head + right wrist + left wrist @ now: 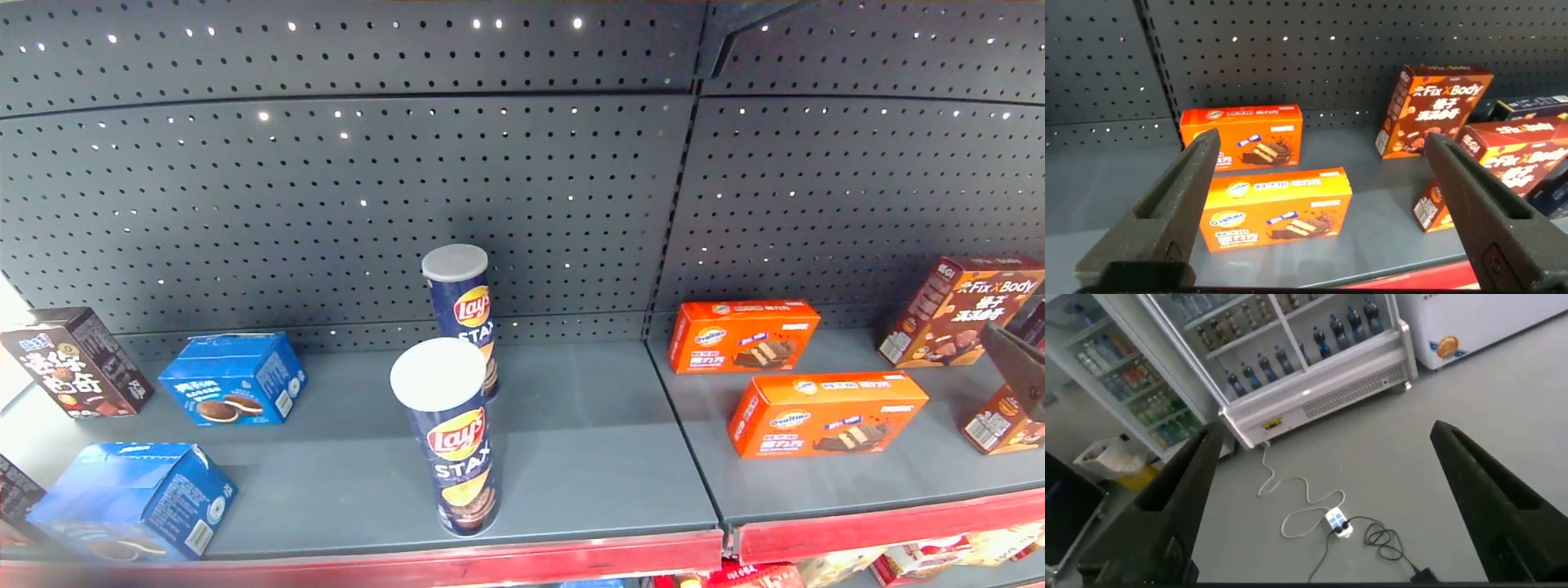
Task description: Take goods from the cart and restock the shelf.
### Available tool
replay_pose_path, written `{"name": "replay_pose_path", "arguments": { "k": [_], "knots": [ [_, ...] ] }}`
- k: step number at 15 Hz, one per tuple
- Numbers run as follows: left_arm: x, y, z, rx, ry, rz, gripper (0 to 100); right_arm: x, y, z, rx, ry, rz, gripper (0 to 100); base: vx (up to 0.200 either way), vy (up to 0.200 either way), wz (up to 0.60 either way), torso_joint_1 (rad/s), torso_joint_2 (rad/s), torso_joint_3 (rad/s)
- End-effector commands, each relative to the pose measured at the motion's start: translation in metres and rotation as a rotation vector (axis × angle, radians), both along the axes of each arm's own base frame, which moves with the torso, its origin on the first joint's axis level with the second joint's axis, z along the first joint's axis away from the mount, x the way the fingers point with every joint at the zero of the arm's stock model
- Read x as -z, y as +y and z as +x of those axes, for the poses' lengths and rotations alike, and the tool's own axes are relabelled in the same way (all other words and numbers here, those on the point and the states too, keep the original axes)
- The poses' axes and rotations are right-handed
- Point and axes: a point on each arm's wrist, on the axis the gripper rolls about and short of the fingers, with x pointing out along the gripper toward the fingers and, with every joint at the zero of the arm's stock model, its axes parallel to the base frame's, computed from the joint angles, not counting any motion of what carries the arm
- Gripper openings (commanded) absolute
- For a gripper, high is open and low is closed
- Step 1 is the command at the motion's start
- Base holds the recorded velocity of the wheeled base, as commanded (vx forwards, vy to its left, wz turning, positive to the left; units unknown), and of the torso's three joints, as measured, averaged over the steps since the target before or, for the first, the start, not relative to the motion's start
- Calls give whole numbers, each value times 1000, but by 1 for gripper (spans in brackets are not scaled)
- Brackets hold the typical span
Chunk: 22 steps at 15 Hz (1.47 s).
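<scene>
Chip cans [453, 433] and orange boxes [824, 412] stand on the shelf [571, 425], but I think big gaps need filling, so more goods must come. My right gripper [1323, 139] and left gripper [1327, 429] are spread wide, holding nothing.

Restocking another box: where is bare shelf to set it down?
Widest bare patch: shelf between the cans and orange boxes. A narrower one lies between the blue boxes and cans. The right end, among brown boxes, is crowded.
</scene>
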Motion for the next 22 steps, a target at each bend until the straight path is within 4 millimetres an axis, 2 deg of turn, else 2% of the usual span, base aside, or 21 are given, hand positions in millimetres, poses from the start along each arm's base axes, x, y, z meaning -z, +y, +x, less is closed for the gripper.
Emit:
{"name": "replay_pose_path", "arguments": {
  "k": [1,2,3,5,7,8,10,14,17,18,19,20,21,22],
  "knots": [
    [55,0,27,130,-38,67,100,0,-1,0,4,0,0,100,0,0,0,0,0,0],
    [71,0,39,217,40,65,100,0,-1,0,11,-1,1,100,0,0,0,0,0,0],
    [85,-1,46,360,-8,38,100,1,-3,-1,23,-3,2,100,0,0,0,0,0,0],
    [100,-3,51,518,25,-17,100,1,-8,-3,49,-12,10,100,0,0,0,0,0,0],
    [100,-5,54,668,4,-20,100,5,-14,-6,78,-11,9,100,0,0,0,0,0,0],
    [99,-8,56,854,-4,-17,100,10,-17,-8,90,-6,5,100,0,0,0,0,0,0],
    [97,-13,59,1097,78,58,100,14,-22,-11,126,-6,5,100,0,0,0,0,0,0],
    [97,-13,60,1126,83,42,100,12,-27,-10,181,-14,10,100,0,0,0,0,0,0],
    [94,-19,60,1344,303,293,100,9,-29,-8,221,-19,14,100,0,0,0,0,0,0],
    [93,-24,60,1533,350,395,100,7,-29,-7,226,-18,10,100,0,0,0,0,0,0],
    [92,-26,60,1624,397,485,100,6,-29,-7,231,-19,9,100,0,0,0,0,0,0],
    [92,-26,60,1620,363,443,100,4,-29,-7,242,-24,11,100,0,0,0,0,0,0],
    [93,-24,60,1586,229,262,100,3,-30,-7,262,-24,13,100,0,0,0,0,0,0],
    [93,-21,60,1462,75,65,100,4,-31,-8,279,-20,12,100,0,0,0,0,0,0]
  ]
}}
